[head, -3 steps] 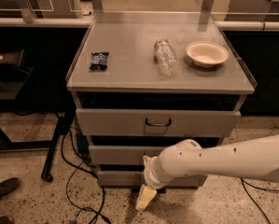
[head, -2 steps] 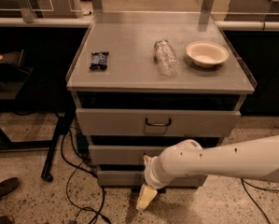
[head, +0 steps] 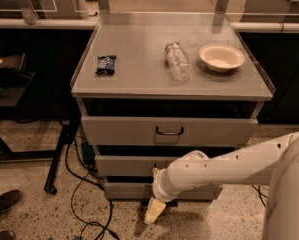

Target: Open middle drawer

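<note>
The grey metal cabinet has three drawers stacked in front. The middle drawer is the medium-height grey panel under the taller top drawer, which has a dark loop handle. The middle drawer's own handle is hidden behind my white arm. My arm reaches in from the right across the middle and bottom drawer fronts. My gripper, with pale yellowish tips, points down at the floor in front of the narrow bottom drawer, below the middle drawer.
On the cabinet top lie a dark snack packet, a clear plastic bottle on its side and a cream bowl. Black cables trail on the floor at left, near a black stand leg and a shoe.
</note>
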Robot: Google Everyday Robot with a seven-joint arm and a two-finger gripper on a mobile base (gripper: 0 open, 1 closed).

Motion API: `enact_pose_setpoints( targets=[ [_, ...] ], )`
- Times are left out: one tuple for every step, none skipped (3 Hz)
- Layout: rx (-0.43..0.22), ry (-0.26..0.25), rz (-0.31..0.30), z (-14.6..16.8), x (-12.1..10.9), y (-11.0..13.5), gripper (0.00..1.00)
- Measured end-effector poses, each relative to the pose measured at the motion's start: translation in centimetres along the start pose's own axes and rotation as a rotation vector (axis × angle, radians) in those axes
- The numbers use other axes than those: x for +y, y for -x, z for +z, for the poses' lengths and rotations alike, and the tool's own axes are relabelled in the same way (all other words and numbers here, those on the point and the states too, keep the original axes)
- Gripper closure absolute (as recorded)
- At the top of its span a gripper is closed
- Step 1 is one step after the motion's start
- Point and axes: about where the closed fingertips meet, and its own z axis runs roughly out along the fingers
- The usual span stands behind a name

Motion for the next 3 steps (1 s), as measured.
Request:
enact_pose_setpoints(
  targets=[
    [0.077,-0.018,0.030,4.4,-4.4,-3.8,0.00],
    [0.088,-0.011,0.030,5.1,-4.6,-4.3,0.00],
    [0.098,-0.004,0.023,5.7,-4.8,-4.7,0.00]
  ],
)
